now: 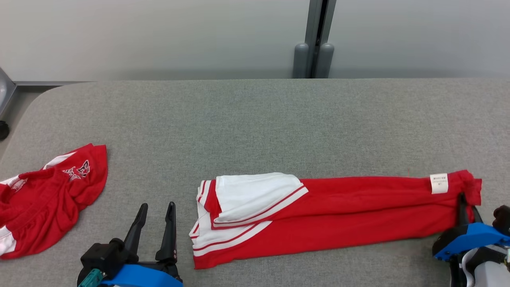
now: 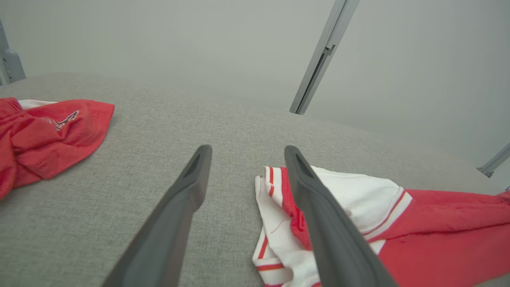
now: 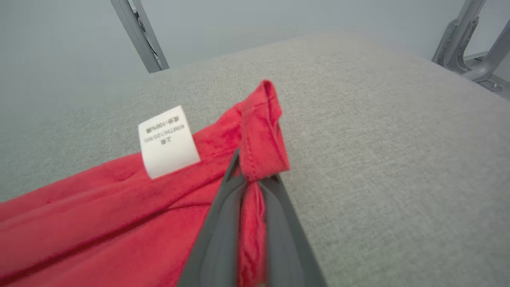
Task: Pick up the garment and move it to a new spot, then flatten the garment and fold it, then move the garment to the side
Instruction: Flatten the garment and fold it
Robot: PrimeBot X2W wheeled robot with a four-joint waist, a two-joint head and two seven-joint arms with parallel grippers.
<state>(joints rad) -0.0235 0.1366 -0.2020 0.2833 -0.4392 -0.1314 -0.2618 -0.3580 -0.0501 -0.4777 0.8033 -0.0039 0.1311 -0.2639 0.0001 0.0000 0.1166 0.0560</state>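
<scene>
Red garment [image 1: 338, 215] with white-banded sleeves, folded into a long narrow strip, lying flat along the near side of the grey fabric surface [image 1: 255, 119], right of centre in the head view. White sleeve panels and red-and-white stripes stacked at its left end; white label [image 1: 439, 183] lying on top near its right end.

Right end effector [image 1: 463, 199] at that right end, clenched on the garment's hem. In the right wrist view, both dark fingers [image 3: 223, 223] pressed together, a fold of red cloth pinched between them and a bunched corner standing up just past the tips.

Left end effector [image 1: 157, 205] released, fingers spread and pointing away from the robot, just beside the garment's striped left end, nothing between them. Not touching the surface. In the left wrist view, its right finger overlapping the white sleeve edge, contact unclear.

Second red garment [image 1: 48, 199], crumpled, with white print, well apart at the far left edge of the surface. Grey post [image 1: 316, 40] upright behind the surface against a pale wall.
</scene>
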